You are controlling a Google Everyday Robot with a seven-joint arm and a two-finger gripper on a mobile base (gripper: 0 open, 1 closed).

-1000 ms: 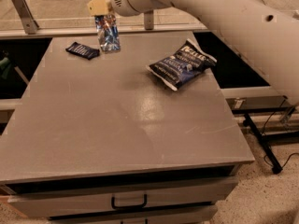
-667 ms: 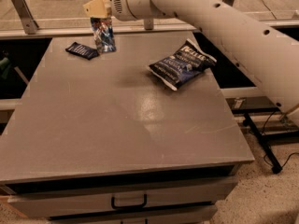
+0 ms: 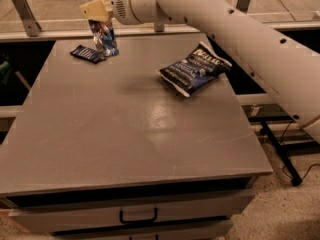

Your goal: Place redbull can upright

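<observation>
We see the tool (image 3: pixel 99 19) at the far left corner of the counter (image 3: pixel 125 134), reaching in from the long pale arm (image 3: pixel 240 29) that crosses from the right. The redbull can (image 3: pixel 106 39) hangs directly below the tool, upright, its top gripped by the tool; we cannot tell whether its base touches the counter. A small dark packet (image 3: pixel 87 54) lies just beside the can on its left, and a larger snack bag (image 3: pixel 195 66) lies well apart to the right. Compared with a second ago, we find tool and can shifted together a little leftward, closer to the packet; the bag and packet lie unmoved.
</observation>
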